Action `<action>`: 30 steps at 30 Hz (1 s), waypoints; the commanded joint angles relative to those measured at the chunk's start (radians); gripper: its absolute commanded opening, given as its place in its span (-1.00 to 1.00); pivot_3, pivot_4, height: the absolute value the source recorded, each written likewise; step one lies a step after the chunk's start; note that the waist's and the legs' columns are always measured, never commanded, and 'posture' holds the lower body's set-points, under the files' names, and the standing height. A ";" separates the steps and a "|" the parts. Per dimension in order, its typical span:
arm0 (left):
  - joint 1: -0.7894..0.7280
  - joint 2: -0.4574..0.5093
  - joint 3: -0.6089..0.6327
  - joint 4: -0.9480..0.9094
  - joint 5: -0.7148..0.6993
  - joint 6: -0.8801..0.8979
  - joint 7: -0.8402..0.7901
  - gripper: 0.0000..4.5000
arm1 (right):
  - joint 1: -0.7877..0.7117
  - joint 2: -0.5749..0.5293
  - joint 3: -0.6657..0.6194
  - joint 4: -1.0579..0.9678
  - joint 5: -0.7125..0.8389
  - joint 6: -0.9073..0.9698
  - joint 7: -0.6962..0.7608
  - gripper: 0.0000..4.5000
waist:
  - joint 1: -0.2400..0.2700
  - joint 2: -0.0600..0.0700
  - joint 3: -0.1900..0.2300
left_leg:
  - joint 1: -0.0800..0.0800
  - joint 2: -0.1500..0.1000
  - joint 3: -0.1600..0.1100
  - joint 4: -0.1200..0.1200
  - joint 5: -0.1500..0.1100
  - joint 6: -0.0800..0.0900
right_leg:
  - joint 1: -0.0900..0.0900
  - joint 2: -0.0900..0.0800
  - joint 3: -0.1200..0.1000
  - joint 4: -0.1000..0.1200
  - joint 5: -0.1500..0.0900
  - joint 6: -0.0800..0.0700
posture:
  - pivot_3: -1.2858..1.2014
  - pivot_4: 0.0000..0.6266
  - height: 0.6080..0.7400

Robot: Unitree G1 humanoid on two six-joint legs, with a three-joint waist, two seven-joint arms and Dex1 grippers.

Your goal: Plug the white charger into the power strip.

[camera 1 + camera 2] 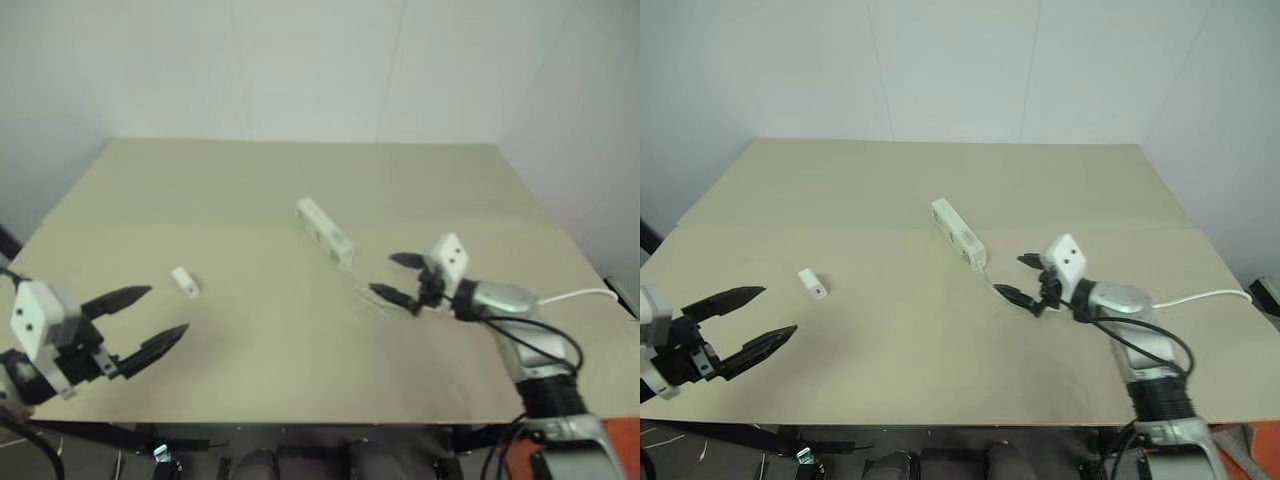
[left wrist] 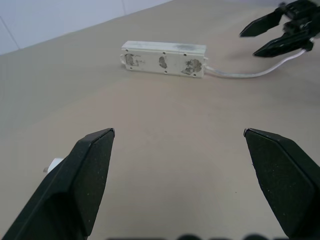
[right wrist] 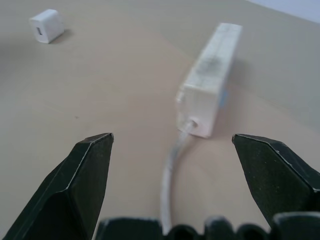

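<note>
Beige table (image 1: 940, 380) with seam across top, pushed into corner of plain white walls (image 1: 960, 60).

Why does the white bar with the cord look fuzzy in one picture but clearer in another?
In the right wrist view the power strip lies close to the lens and out of focus, its cord smeared; in the left wrist view it sits farther off and its grey smudges read clearly; the left eye view is softer overall than the right eye view.

Head stereo pair looks forward and down over worktop (image 1: 940, 340), whole surface in view. Left wrist camera sits low, faces power strip (image 2: 164, 60) broadside from mid-range. Right wrist camera close behind strip's cord end. All share strip.
</note>
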 commanded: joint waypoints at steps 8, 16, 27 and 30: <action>-0.016 -0.009 -0.020 -0.023 0.006 -0.021 0.013 1.00 | -0.130 0.164 0.054 0.318 -0.158 -0.022 -0.244 0.99 | -0.005 -0.001 -0.001 | 0.000 0.002 0.002 0.000 0.000 0.000 | 0.000 0.000 0.000 0.000 0.001 0.001 | 0.03 -0.52 1.00; -0.009 -0.020 -0.015 -0.043 0.002 -0.019 0.025 1.00 | -0.160 0.176 0.060 0.367 -0.185 -0.035 -0.237 0.13 | -0.016 -0.003 -0.002 | 0.002 0.005 0.006 0.000 0.000 0.000 | 0.001 0.001 0.000 0.000 0.001 -0.002 | 0.03 -0.52 1.00; -0.025 -0.017 -0.031 -0.044 0.005 -0.019 0.035 1.00 | -0.174 0.137 0.078 0.375 -0.256 -0.228 -0.244 -1.00 | -0.015 -0.003 -0.002 | 0.001 0.006 0.009 0.000 0.000 0.000 | -0.001 0.001 0.001 0.000 0.002 -0.001 | 0.03 -0.52 1.00; -0.029 -0.015 -0.036 -0.046 0.003 -0.018 0.035 1.00 | -0.171 0.077 0.107 0.397 -0.328 -0.514 -0.248 -1.00 | -0.016 -0.002 -0.002 | -0.001 0.006 0.010 0.000 0.000 0.000 | -0.003 0.001 0.001 0.000 0.003 0.000 | 0.03 -0.52 1.00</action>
